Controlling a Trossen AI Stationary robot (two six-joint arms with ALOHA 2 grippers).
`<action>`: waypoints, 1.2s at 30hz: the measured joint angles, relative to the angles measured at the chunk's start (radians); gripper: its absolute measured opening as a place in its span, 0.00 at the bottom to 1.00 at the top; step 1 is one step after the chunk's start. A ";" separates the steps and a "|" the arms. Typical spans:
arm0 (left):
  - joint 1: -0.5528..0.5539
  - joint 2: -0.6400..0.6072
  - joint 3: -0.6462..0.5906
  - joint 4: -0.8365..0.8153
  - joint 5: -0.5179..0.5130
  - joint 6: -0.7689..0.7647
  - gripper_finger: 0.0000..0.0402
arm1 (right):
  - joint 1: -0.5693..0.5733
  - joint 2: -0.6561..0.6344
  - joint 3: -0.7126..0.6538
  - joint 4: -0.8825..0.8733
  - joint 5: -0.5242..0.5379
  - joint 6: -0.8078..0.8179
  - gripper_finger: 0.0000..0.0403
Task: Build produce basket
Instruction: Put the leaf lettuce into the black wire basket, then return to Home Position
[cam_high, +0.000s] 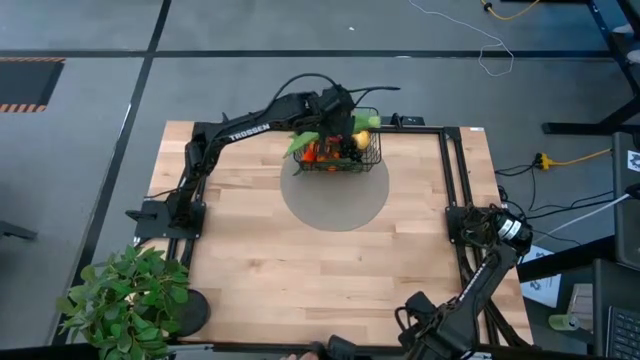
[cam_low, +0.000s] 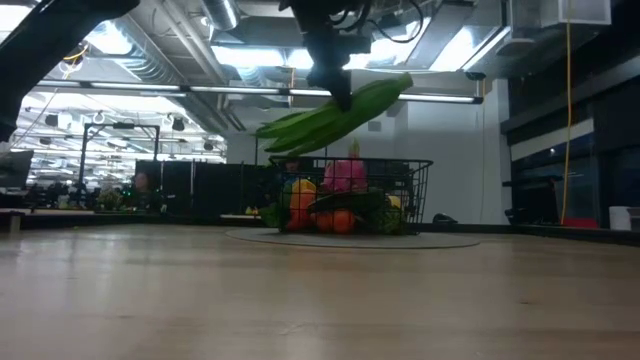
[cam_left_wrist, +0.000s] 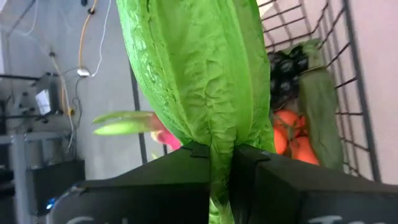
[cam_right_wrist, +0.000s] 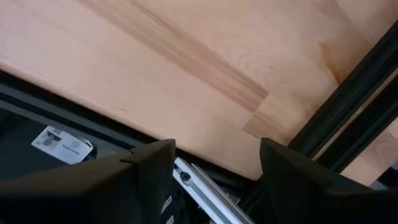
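The black wire basket (cam_high: 345, 152) stands on a grey round mat (cam_high: 335, 195) at the table's far middle. It holds a pink dragon fruit (cam_low: 345, 172), oranges (cam_low: 335, 221), a cucumber (cam_low: 350, 203) and dark grapes (cam_left_wrist: 287, 68). My left gripper (cam_high: 340, 125) is shut on the long green corn husk (cam_low: 335, 115), which hangs above the basket. My right gripper (cam_right_wrist: 214, 168) is open and empty at the table's near right edge. My left gripper pinches the corn husk near its middle (cam_left_wrist: 219, 140) between its two fingers, which come from above and lie across it. The corn is lifted clear above the basket and tilted, its leafy end (cam_low: 275, 130) lower than its other end (cam_low: 395, 85).
A leafy potted plant (cam_high: 125, 300) stands at the table's near left corner. A black frame (cam_high: 455, 170) runs along the table's right side and far edge. Bare wood lies between the mat and the near edge.
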 joint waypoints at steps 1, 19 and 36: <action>-0.002 0.000 0.000 0.003 0.006 0.001 0.02 | 0.000 0.000 0.000 -0.002 0.007 0.000 0.55; -0.024 0.012 -0.001 0.047 -0.108 0.011 0.43 | 0.000 0.000 0.000 -0.008 0.082 -0.051 0.55; -0.039 0.011 -0.001 0.027 -0.285 -0.002 0.53 | 0.000 0.000 0.000 -0.012 0.086 -0.052 0.55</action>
